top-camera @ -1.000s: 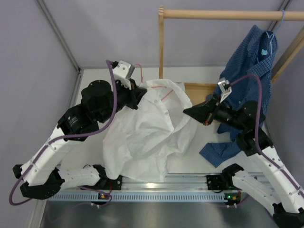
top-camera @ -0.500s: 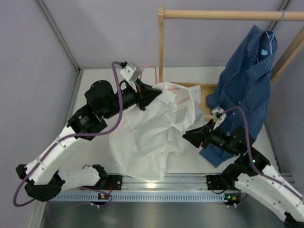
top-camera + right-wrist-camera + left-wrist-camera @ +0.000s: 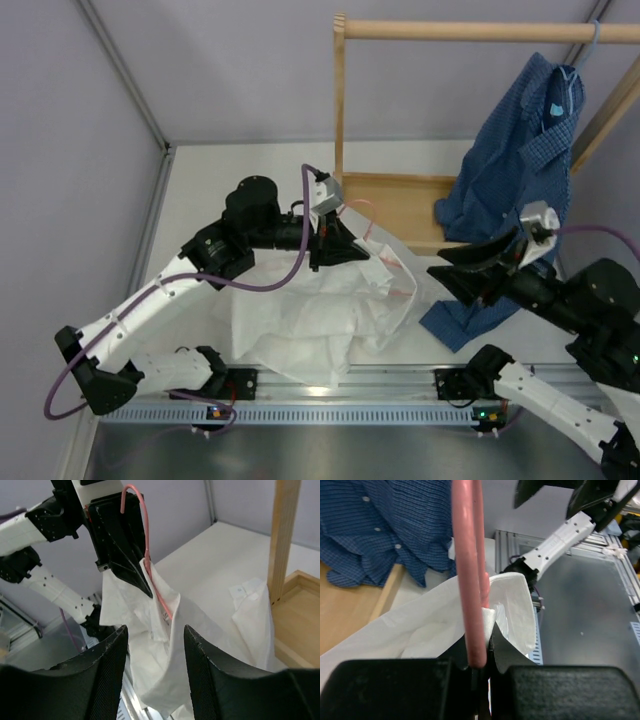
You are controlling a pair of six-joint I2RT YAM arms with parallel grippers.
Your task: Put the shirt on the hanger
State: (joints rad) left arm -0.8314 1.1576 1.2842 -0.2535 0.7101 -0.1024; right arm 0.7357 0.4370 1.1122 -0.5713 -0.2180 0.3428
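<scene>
Your left pincer (image 3: 480, 666) is clamped shut on the hanger (image 3: 468, 575), a thin pink wire, smooth and round in section. The wire runs straight up out of the black blocky fingers. In the right wrist view its curved hook pokes above the left pincer and one pink leg slants down under the cloth. In the top view this pincer sits just in front of the rack (image 3: 339, 110), near its upright post. The rack is pale wood: square post, round top bar, shallow tray-like base.

The shirt (image 3: 305, 320) is white, thin and a bit see-through; the pink wire shows faintly through it. It hangs off the hanger in a pointed drape. The rest lies crumpled in soft folds on the white table (image 3: 195, 170), in front of the rack's base. Cloth touches the left fingers in the left wrist view, but you can't tell if any is pinched in with the wire.

Your right pincer (image 3: 156, 636) is about half open and holds nothing; its two dark matte curved fingers (image 3: 106, 675) frame the drape. In the top view it's in front of the rack's base on the right side, close to the white cloth's edge and not gripping it. It's just beside the hem of the blue checked shirt (image 3: 520, 150), which hangs from the rack's top bar on a light blue hanger (image 3: 592, 42).
</scene>
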